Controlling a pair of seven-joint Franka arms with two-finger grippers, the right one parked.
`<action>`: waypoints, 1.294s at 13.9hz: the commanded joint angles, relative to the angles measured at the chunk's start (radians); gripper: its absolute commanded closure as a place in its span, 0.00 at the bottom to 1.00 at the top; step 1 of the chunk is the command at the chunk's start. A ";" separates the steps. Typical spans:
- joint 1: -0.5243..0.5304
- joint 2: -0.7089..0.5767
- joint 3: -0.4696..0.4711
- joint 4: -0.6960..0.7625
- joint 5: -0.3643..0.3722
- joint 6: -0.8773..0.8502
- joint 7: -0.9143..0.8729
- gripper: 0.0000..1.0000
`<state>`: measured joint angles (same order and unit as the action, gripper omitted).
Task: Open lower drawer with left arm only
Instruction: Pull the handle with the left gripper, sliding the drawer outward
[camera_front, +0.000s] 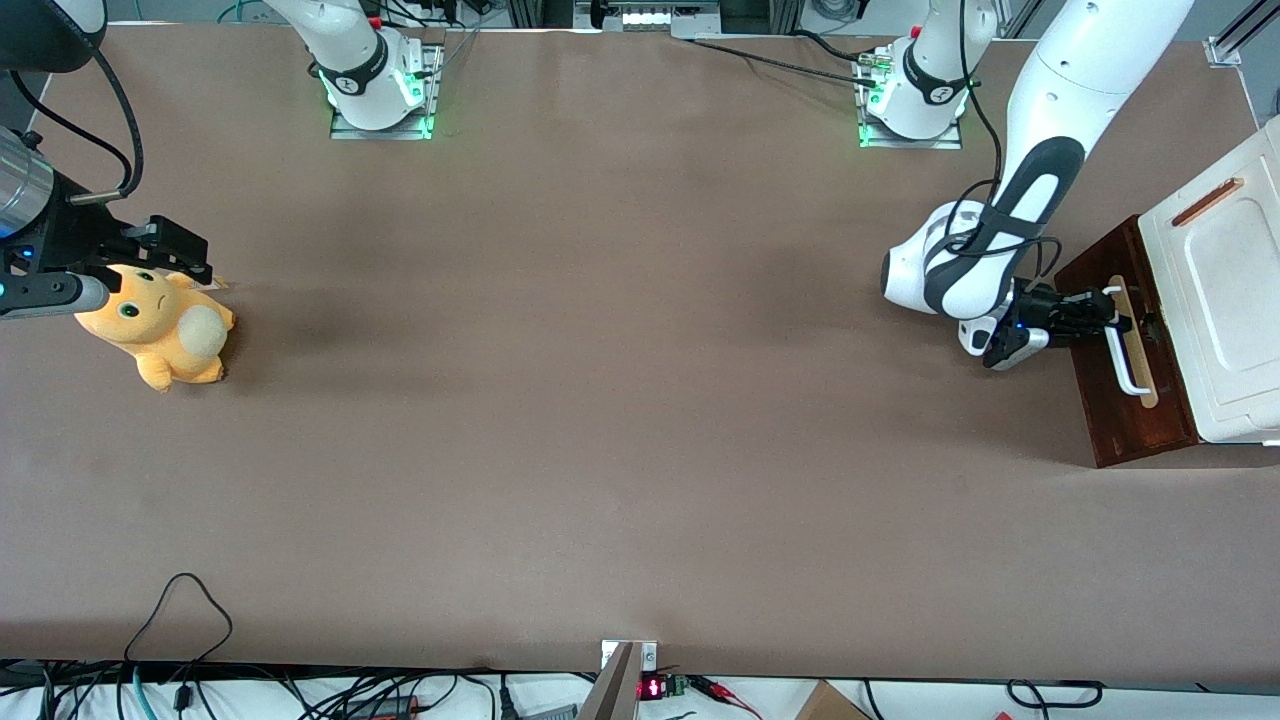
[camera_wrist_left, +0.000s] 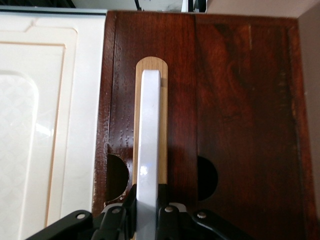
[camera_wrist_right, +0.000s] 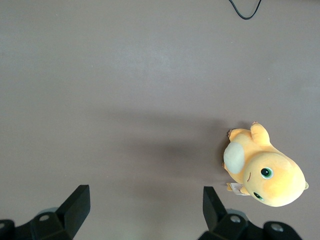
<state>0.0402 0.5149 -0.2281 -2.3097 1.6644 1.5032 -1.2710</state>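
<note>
The brown desk (camera_front: 600, 400) carries a white cabinet (camera_front: 1225, 300) at the working arm's end, with the lower drawer (camera_front: 1125, 400) facing the desk's middle, apparently hardly drawn out. The glossy left arm (camera_front: 1040, 150) reaches toward it. The dark, grained front bears a smooth white bar handle (camera_wrist_left: 148, 140) on a tan strip, its long axis crossing the hand's (camera_wrist_left: 147, 210) reach. The hand is closed around that bar near one end.

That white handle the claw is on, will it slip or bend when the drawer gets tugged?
Probably stiff: the white handle looks like a straight solid bar on a wooden strip. It may be a bit slippery, since its surface shines. The gripper sits closed around the bar on the lower drawer, in front of it, so a pull would likely catch it instead of sliding off.
</note>
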 joint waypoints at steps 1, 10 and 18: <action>-0.042 0.000 -0.068 0.043 0.017 0.003 0.027 1.00; -0.069 -0.001 -0.135 0.059 -0.037 0.015 0.082 0.96; -0.071 -0.006 -0.174 0.062 -0.049 0.006 0.096 1.00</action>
<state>0.0136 0.5146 -0.3545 -2.2983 1.6020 1.4843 -1.2405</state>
